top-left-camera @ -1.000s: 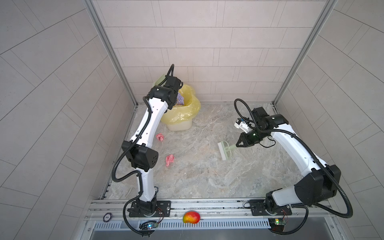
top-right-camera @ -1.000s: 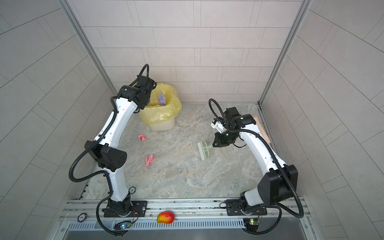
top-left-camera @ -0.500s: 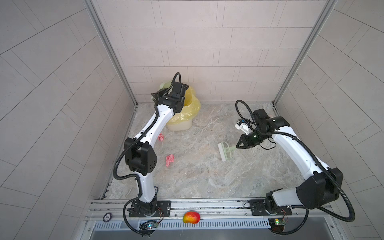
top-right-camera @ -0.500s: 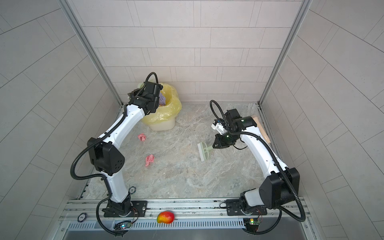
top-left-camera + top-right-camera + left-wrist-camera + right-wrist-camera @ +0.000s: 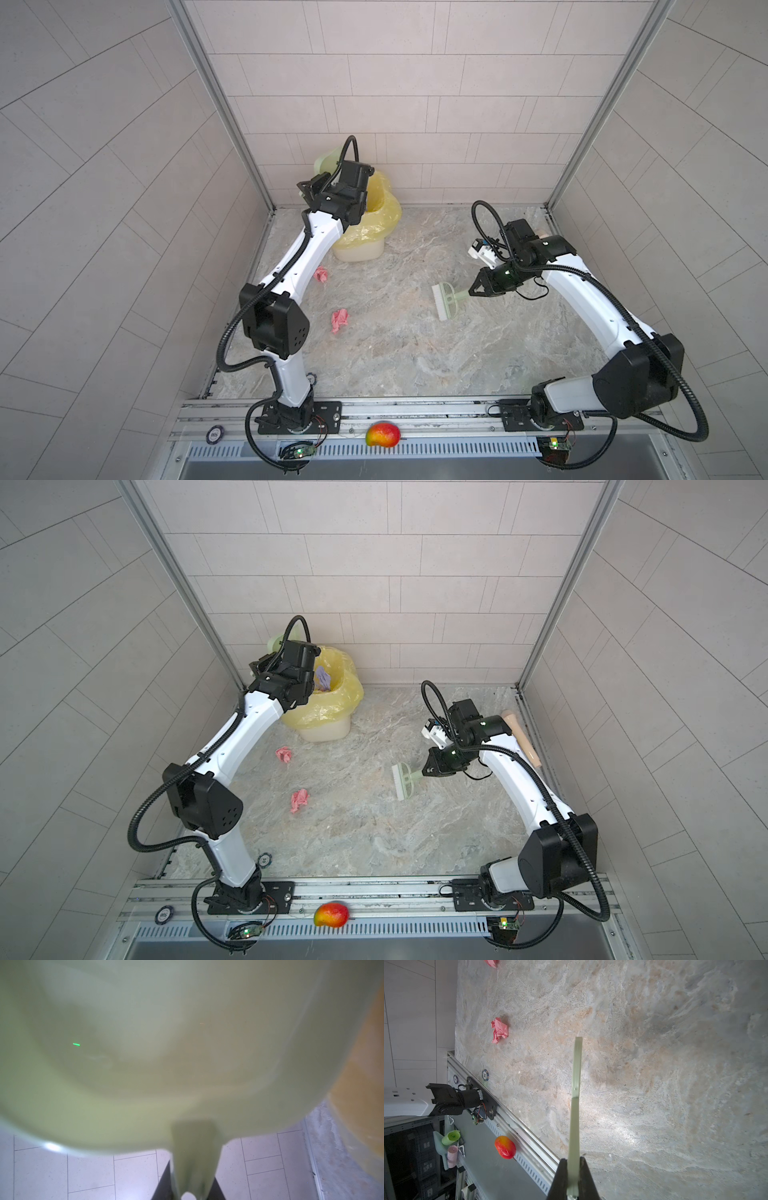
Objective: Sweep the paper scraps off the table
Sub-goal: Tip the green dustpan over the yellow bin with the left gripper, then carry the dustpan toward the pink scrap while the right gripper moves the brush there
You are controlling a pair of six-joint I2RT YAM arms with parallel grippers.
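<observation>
Two pink paper scraps (image 5: 321, 274) (image 5: 340, 320) lie on the left part of the table (image 5: 415, 353); both top views and the right wrist view show them (image 5: 284, 754) (image 5: 299, 799) (image 5: 499, 1029). A lavender scrap (image 5: 323, 678) lies inside the yellow-bagged bin (image 5: 374, 232). My left gripper (image 5: 192, 1169) is shut on the handle of a pale green dustpan (image 5: 326, 162), held up at the bin's far left rim. The pan fills the left wrist view. My right gripper (image 5: 473, 291) is shut on the handle of a pale green brush (image 5: 446, 301), whose head rests on the table at mid right.
A red-yellow mango (image 5: 382, 434) sits on the front rail. A wooden rolling pin (image 5: 521, 739) lies along the right edge. One poker chip (image 5: 265, 860) lies by the left arm's base, another (image 5: 163, 915) on the front rail. The bin stands in the back left corner.
My left wrist has shifted a little to the right over the bin with the dustpan still in it. The right arm and brush have hardly moved.
</observation>
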